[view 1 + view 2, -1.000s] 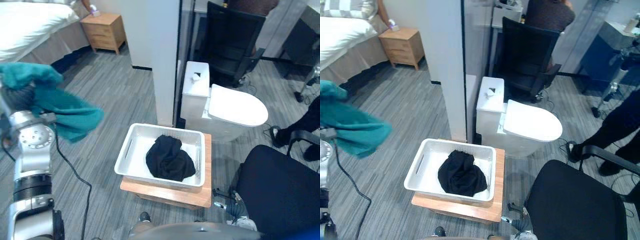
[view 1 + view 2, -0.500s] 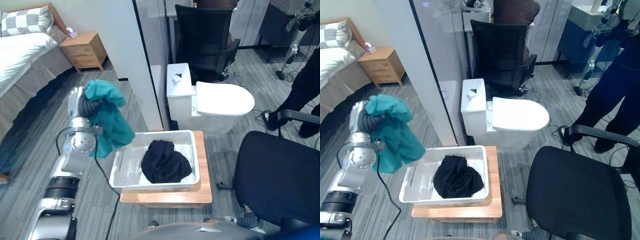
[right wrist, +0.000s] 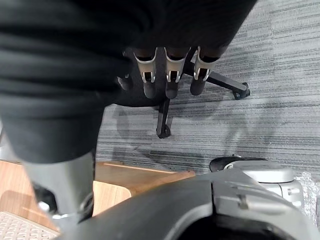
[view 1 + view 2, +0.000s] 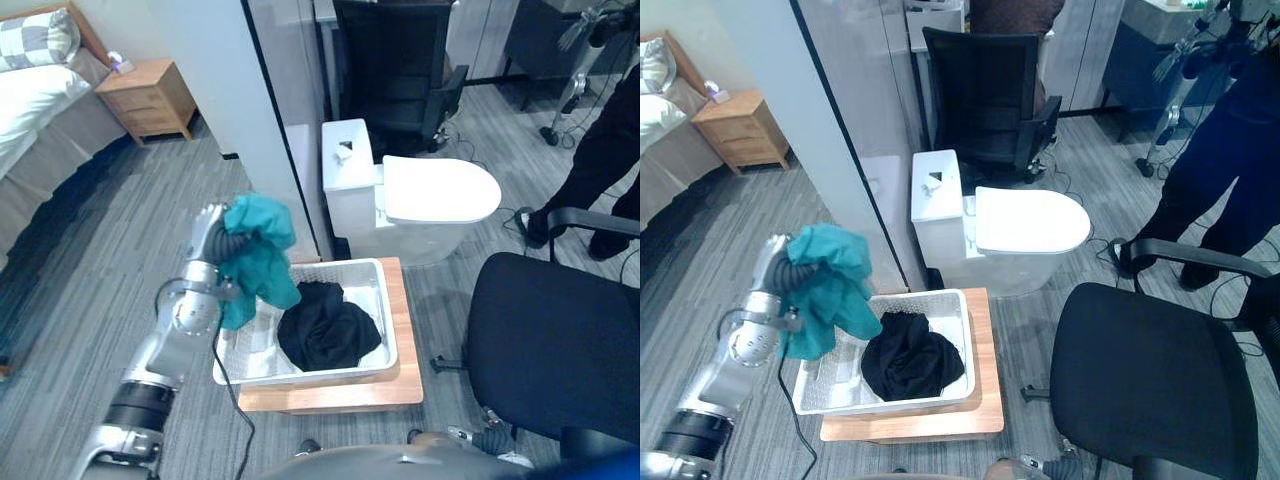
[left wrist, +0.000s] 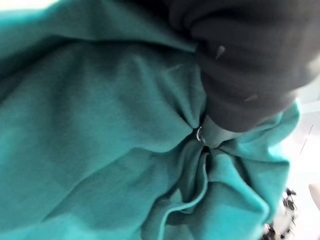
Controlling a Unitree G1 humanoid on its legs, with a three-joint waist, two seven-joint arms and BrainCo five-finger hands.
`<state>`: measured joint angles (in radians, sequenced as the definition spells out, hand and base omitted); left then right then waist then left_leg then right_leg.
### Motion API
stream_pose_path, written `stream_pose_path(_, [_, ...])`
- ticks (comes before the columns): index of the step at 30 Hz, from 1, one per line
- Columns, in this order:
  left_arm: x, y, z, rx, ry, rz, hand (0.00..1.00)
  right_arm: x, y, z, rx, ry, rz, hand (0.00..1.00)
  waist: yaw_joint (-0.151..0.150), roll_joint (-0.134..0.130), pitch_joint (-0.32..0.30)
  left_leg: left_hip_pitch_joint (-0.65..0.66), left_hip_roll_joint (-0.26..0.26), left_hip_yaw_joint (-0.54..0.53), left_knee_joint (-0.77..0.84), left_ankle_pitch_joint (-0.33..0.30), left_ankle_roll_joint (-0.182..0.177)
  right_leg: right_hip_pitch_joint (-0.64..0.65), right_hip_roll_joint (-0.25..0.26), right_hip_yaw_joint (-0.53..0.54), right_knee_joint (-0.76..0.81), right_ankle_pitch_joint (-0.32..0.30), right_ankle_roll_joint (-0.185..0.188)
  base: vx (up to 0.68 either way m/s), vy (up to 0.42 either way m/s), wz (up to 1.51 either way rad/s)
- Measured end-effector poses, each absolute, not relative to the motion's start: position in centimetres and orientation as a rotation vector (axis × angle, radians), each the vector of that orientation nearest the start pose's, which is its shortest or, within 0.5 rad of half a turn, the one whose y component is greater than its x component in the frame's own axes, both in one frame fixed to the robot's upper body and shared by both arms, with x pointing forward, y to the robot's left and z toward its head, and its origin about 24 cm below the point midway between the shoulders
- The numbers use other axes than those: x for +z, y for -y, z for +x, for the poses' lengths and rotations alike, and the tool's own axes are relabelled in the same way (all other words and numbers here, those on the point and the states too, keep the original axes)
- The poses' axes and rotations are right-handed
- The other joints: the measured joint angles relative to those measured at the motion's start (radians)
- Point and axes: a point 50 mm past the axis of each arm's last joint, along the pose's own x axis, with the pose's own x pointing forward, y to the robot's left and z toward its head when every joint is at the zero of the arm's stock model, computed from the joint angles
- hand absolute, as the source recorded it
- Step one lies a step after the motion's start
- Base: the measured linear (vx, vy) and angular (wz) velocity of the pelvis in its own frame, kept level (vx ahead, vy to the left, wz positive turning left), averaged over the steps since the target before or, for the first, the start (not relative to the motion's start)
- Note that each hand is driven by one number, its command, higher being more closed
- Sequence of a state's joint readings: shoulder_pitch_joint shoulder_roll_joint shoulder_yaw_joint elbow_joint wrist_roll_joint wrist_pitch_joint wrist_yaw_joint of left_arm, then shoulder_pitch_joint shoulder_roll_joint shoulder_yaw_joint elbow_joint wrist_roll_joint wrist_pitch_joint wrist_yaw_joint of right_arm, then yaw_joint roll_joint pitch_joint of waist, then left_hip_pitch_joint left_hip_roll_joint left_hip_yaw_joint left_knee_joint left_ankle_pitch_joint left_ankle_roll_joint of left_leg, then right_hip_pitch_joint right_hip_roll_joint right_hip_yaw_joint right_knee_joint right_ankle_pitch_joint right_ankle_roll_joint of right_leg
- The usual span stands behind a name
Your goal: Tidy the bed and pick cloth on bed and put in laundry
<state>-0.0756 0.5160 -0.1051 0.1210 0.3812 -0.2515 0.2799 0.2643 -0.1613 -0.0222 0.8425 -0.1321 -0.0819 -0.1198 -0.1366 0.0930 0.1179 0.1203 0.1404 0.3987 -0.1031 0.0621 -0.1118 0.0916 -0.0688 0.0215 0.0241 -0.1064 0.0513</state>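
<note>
Crumpled teal cloth (image 4: 258,255) now nearer mesh basket (image 4: 250,355)

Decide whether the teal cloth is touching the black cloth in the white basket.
Cannot tell. In both eye views the teal cloth hangs right beside the black cloth, yet neither shows contact or a gap plainly.

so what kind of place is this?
Probably a staged home mock-up in a lab: a bed and wooden nightstand, a toilet standing on open floor by a partition, and black office chairs.
</note>
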Motion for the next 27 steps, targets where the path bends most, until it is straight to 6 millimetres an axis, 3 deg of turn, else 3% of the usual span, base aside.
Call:
stream_pose_path(11, [2.8,-18.9,23.9,-0.141,0.143,0.810,1.00,-14.3,22.4,9.0,-0.132,-0.967,-0.338,0.00,-0.042,0.021,0.031,-0.002,0.000,0.034,0.000,-0.012,-0.001,-0.034,0.003,0.045,0.012,-0.001,0.001,0.00,0.007,-0.12])
stream_pose_path(13, [1.3,-17.8,23.7,-0.160,0.080,0.741,1.00,-14.1,22.4,10.0,-0.120,-0.948,-0.353,0.00,-0.069,0.035,0.038,-0.034,-0.005,0.041,0.000,-0.014,0.000,-0.069,0.003,0.051,0.013,0.001,0.004,0.04,0.016,-0.07])
stream_pose_path(18, [0.1,-17.0,23.7,-0.139,0.023,0.644,1.00,-14.0,22.3,10.7,-0.121,-0.943,-0.359,0.00,-0.070,0.036,0.053,-0.037,0.002,0.061,0.004,-0.015,-0.002,-0.084,0.012,0.069,0.022,0.001,0.004,0.05,-0.005,-0.12])
stream_pose_path(22, [-1.2,-17.5,24.7,-0.077,-0.063,0.616,1.00,-13.6,22.8,11.8,-0.132,-0.915,-0.375,0.00,-0.076,0.042,0.080,-0.080,0.008,0.074,0.005,-0.008,-0.001,-0.143,0.016,0.076,0.048,0.001,0.004,-0.03,-0.004,-0.07])
stream_pose_path(27, [-3.9,-21.4,24.8,0.070,-0.273,0.595,1.00,-13.3,22.6,12.8,-0.145,-0.893,-0.373,0.00,-0.077,0.032,0.114,-0.104,0.022,0.101,0.004,0.000,-0.006,-0.189,0.031,0.095,0.066,0.003,0.002,-0.02,-0.026,-0.14])
